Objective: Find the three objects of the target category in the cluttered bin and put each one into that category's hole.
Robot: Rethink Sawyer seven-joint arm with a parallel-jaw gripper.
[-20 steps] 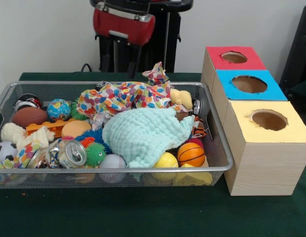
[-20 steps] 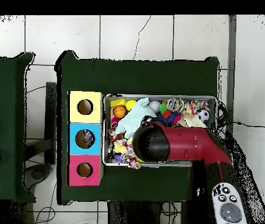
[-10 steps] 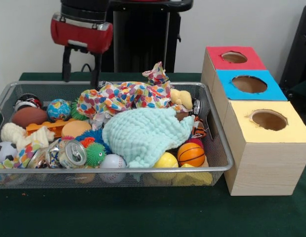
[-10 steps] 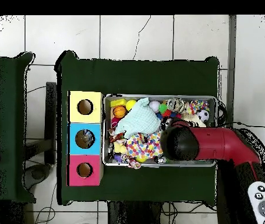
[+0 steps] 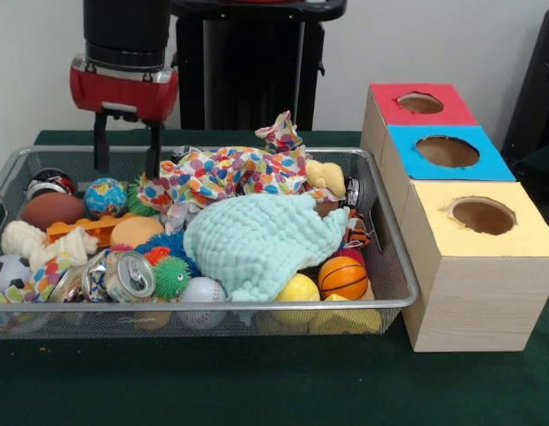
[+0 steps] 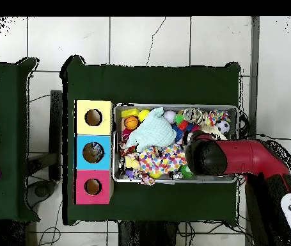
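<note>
End effector [image 5: 126, 153] fingers spread wide, empty, above wire-mesh bin [image 5: 394, 266] beside knobbly mint cloth [image 5: 256, 241] and globe ball [image 5: 105, 196]

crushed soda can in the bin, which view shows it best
The front view: the crushed soda can lies near the wire bin's front rail with its silver top and pull tab facing the camera, beside the green spiky ball. In the overhead view it is too small to pick out among the clutter.

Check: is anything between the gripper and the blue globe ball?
Nothing visible. The open gripper hangs above the globe ball, which lies uncovered in the bin; the spotted cloth lies beside it, not over it.
</note>
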